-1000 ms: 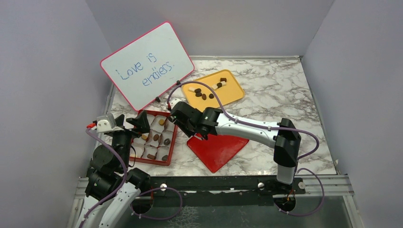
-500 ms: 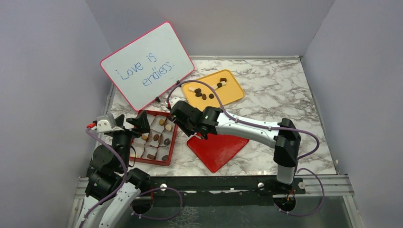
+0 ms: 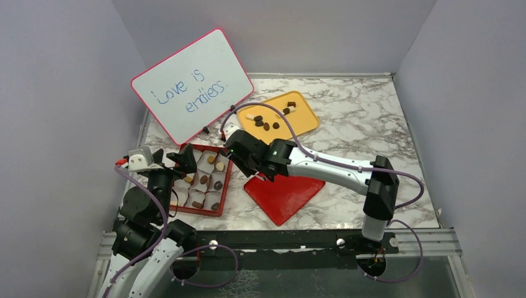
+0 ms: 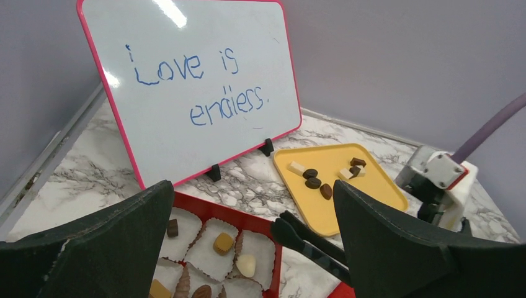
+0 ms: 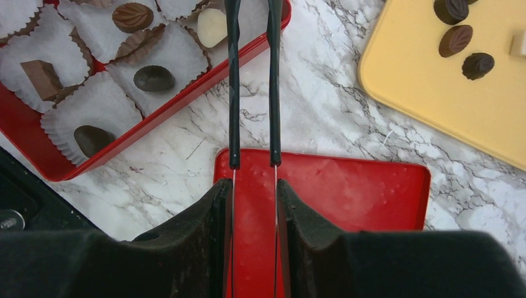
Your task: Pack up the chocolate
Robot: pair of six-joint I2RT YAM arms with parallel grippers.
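Observation:
My right gripper (image 5: 254, 186) is shut on a pair of black-tipped tongs (image 5: 233, 81). The tongs (image 4: 310, 239) reach over the right rim of the red box (image 4: 236, 217), and no piece shows between their tips. A cream chocolate (image 5: 211, 27) lies in a paper cup just beside them. Several more chocolate pieces (image 3: 265, 123) lie on the yellow tray (image 3: 304, 121). My left gripper (image 4: 254, 192) hangs wide open and empty above the box's left side (image 3: 200, 180).
A red lid (image 3: 285, 195) lies flat under my right wrist, right of the box and in front of the tray. A pink-framed whiteboard (image 3: 192, 84) stands at the back left. Grey walls close in on three sides.
My right arm has risen slightly with the tongs. The left arm has hardly moved.

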